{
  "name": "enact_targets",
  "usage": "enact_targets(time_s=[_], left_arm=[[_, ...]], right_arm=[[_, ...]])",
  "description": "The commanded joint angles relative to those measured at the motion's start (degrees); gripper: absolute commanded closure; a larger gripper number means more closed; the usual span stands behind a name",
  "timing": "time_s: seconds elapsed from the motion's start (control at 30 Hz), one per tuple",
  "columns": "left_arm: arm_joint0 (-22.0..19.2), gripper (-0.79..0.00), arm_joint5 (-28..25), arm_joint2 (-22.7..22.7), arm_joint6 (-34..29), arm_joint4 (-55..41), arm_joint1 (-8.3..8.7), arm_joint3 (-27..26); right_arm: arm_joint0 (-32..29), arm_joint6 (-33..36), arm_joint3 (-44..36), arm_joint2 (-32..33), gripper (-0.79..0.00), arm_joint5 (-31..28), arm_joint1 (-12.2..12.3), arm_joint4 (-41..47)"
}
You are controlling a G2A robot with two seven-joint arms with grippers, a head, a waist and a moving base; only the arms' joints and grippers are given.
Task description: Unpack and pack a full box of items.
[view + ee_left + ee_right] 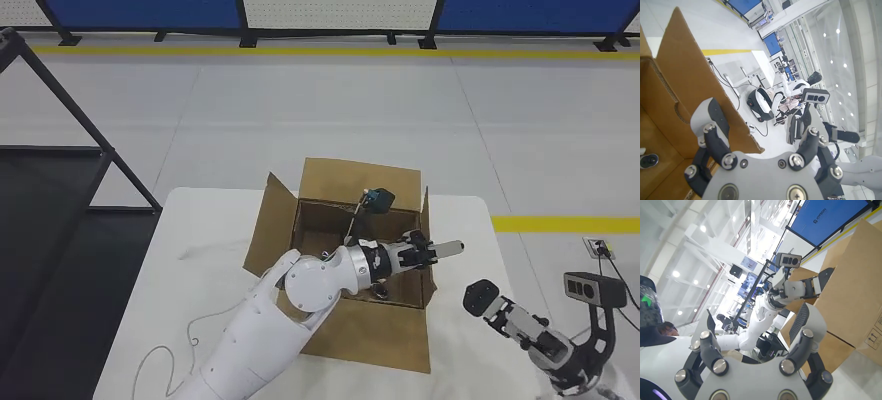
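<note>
A white table (200, 260) carries an open cardboard box (275, 235) with its flaps spread. The left arm (310, 285) lies across the box from its near left corner. The left claw (445, 248) sits at the box's right wall, fingers spread wide and holding nothing, pointing outward past that wall. The right claw (480, 297) is outside the box, off its right side and apart from it, also spread and empty. A small white thing with a dark round face (648, 160) rests on the box floor beside a wall, below and behind the left claw's fingertips. The left arm looks by far the nearer and would probably need to draw back and tip down. The small white thing is cut off at the view's edge, so its long axis cannot be told. The left arm hides much of the box floor.
</note>
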Motion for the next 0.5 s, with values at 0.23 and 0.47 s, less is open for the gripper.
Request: enact_targets(time_s=[0.23, 0.47], left_arm=[[-6.49, -0.785, -1.11, 5.52, -1.3, -4.55, -3.43, 8.79], [-11.3, -0.785, -3.59, 9.43, -1.72, -8.68, -6.91, 18.33]], right_arm=[[-2.04, 2.22, -1.16, -1.27, -0.785, -3.15, 0.48, -4.72], [-3.53, -3.82, -1.16, -0.63, -0.785, -3.11, 0.54, -11.8]])
